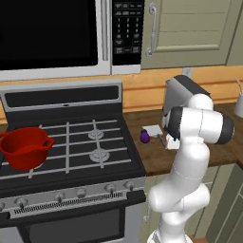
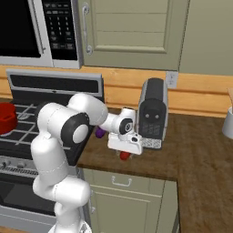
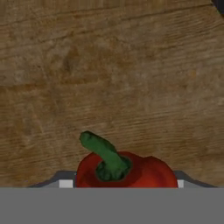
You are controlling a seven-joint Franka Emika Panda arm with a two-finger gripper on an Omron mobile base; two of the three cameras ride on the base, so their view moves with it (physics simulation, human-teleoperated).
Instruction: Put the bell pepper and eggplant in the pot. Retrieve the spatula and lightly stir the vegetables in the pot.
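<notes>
A red bell pepper with a green stem lies on the wooden counter, right under my hand. My gripper points down over it, and slivers of its fingertips show close on either side; whether they press on the pepper is unclear. From the right base the pepper peeks out below the gripper. The purple eggplant sits on the counter near the stove, next to the pale flat spatula. The red pot stands on the stove's front left burner.
A grey toaster-like appliance stands on the counter just behind my hand. The black stove lies to the left, under a microwave. A pale cup stands at the far right of the counter.
</notes>
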